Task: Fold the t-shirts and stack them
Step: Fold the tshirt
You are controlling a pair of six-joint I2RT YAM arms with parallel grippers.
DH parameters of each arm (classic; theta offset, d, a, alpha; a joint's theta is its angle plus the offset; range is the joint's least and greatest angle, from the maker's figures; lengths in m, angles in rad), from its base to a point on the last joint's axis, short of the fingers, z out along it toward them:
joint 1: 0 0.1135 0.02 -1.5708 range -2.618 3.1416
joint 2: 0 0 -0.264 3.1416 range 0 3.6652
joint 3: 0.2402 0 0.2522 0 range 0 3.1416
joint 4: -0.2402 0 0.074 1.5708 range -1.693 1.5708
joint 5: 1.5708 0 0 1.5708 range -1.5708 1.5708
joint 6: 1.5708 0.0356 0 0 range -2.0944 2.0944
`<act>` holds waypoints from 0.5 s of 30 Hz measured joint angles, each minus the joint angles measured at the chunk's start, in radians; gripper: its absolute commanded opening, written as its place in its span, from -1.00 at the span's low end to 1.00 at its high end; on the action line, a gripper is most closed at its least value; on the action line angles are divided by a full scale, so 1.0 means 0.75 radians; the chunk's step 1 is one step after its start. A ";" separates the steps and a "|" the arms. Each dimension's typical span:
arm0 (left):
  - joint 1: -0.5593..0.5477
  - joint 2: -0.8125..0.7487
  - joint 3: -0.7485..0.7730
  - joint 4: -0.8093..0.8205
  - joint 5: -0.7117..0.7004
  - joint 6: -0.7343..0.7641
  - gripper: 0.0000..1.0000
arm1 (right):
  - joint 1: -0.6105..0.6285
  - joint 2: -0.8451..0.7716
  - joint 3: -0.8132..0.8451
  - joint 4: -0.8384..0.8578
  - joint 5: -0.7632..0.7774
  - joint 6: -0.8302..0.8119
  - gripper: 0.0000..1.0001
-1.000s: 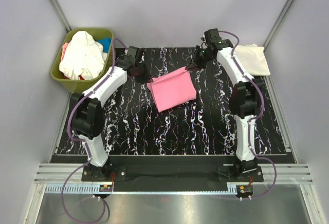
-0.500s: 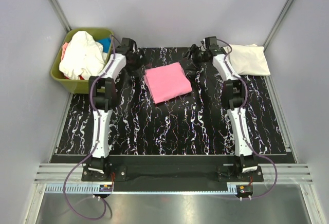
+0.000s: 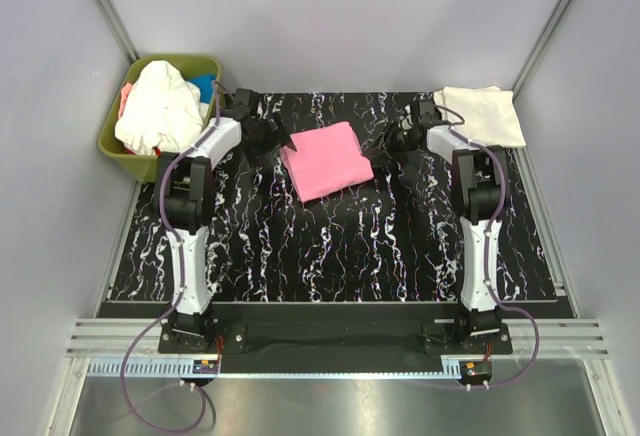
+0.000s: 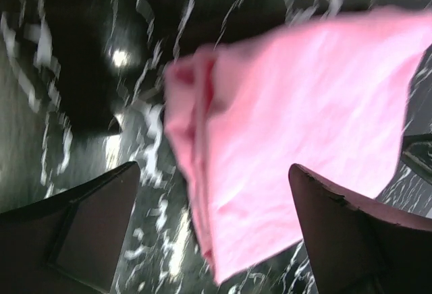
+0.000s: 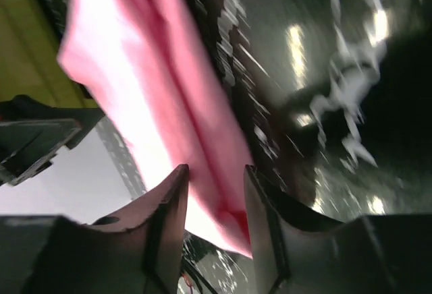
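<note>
Low beside the pink t-shirt, left end effector gapes wide, right end effector is closing on it.

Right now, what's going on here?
Both arms are at the folded pink t-shirt in the middle of the table. The left gripper is at its left edge, jaws wide open. The right gripper is at its right edge, grip unclear. A folded cream t-shirt lies at the far right, and unfolded shirts fill the green bin.
</note>
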 measured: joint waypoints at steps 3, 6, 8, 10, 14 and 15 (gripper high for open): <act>-0.001 -0.109 -0.194 0.033 0.005 -0.001 0.98 | 0.026 -0.075 -0.191 0.040 0.031 -0.002 -0.26; -0.001 -0.225 -0.372 0.058 0.008 0.001 0.97 | 0.079 -0.155 -0.360 0.058 0.050 0.006 -0.33; -0.004 -0.311 -0.467 0.068 0.008 0.012 0.97 | 0.111 -0.228 -0.456 0.071 0.072 0.008 -0.29; -0.004 -0.396 -0.532 0.067 0.008 0.028 0.97 | 0.141 -0.306 -0.523 0.043 0.095 0.003 -0.25; -0.005 -0.619 -0.647 0.041 -0.010 0.097 0.97 | 0.146 -0.405 -0.502 -0.030 0.115 -0.027 0.02; -0.006 -0.677 -0.672 0.030 -0.017 0.115 0.97 | 0.143 -0.421 -0.480 -0.044 0.120 -0.036 0.11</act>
